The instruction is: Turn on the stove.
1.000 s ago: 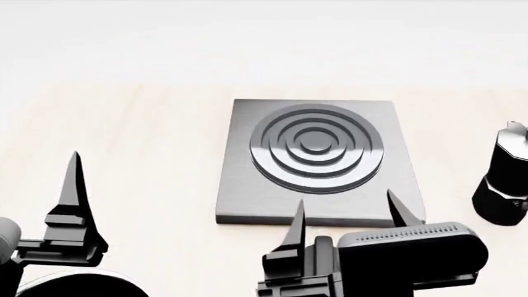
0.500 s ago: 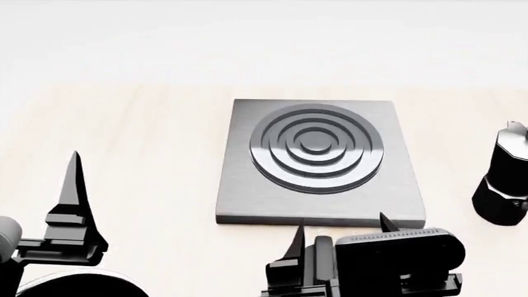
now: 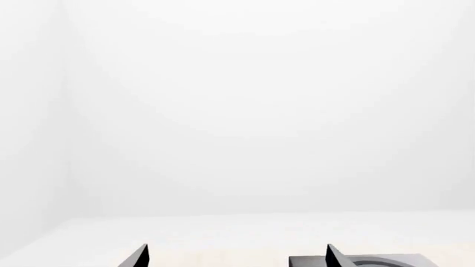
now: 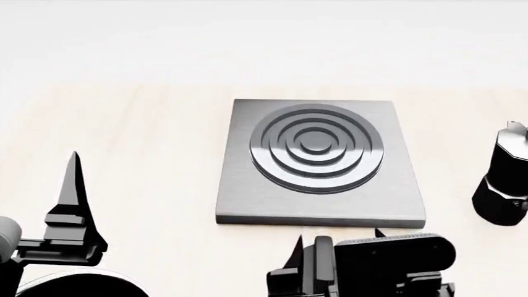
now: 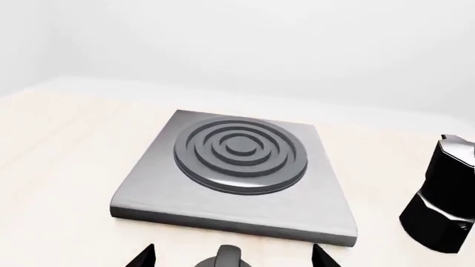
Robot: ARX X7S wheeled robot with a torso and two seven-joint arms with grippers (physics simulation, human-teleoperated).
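The stove is a flat square grey slab with raised dark rings, lying mid-table. In the right wrist view the stove fills the middle, and its small black finned knob sits just in front of the slab's near edge. My right gripper is open, one fingertip on either side of the knob and clear of it. In the head view the knob shows between the right gripper's fingers. My left gripper is open and empty, off to the stove's left, with a corner of the stove beside one finger.
A black moka pot stands right of the stove, also seen as the moka pot in the right wrist view. A dark round rim shows under the left arm at the near left.
My right gripper has come down toward the knob in front of the slab; it now looks smaller and lower in the head view than before. The left arm has not moved.
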